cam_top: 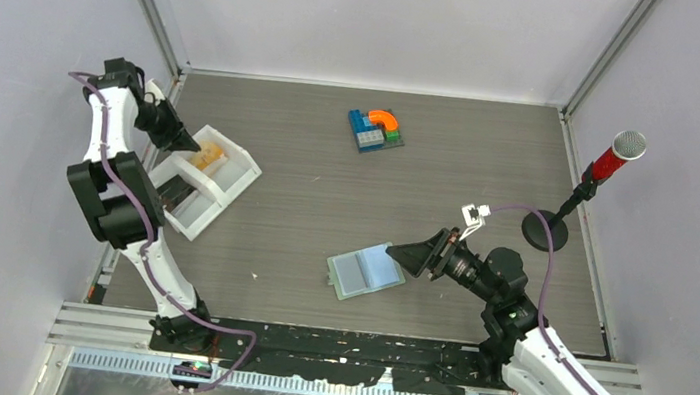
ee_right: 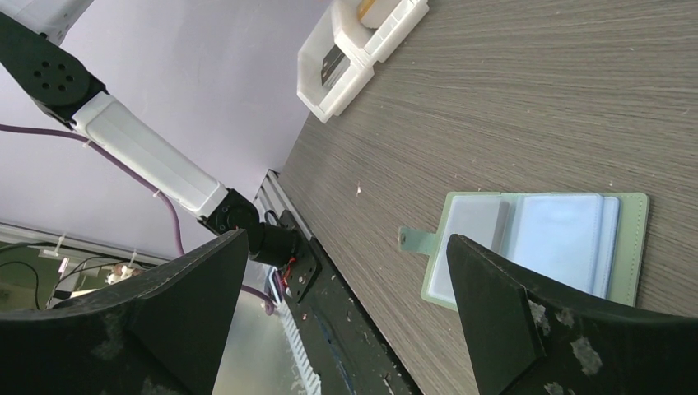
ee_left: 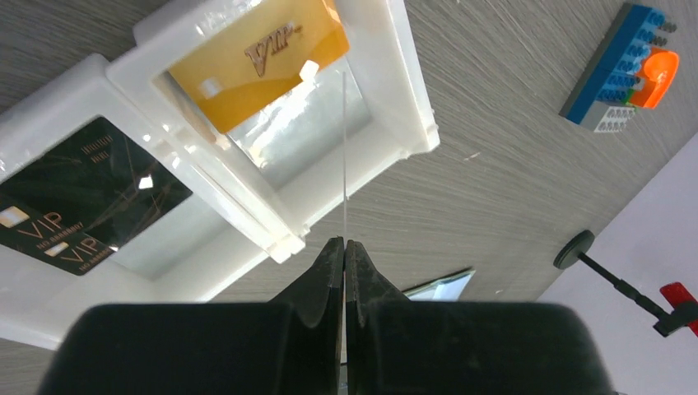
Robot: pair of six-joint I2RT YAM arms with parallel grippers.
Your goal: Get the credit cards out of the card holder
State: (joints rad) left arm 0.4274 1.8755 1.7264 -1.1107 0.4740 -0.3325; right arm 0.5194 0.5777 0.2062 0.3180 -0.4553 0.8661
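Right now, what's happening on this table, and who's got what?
The holder lies open on the table. The right fingers are spread wide beside it and grip nothing. An orange card leans in one compartment of the white tray, and black cards lie in the other. The left fingers are shut just short of the tray, near the orange card's compartment. Several cards are out, but I can't tell whether any remain in the sleeves.

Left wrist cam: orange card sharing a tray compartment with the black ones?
No: the orange VIP card and black VIP cards sit in separate compartments of the white tray.
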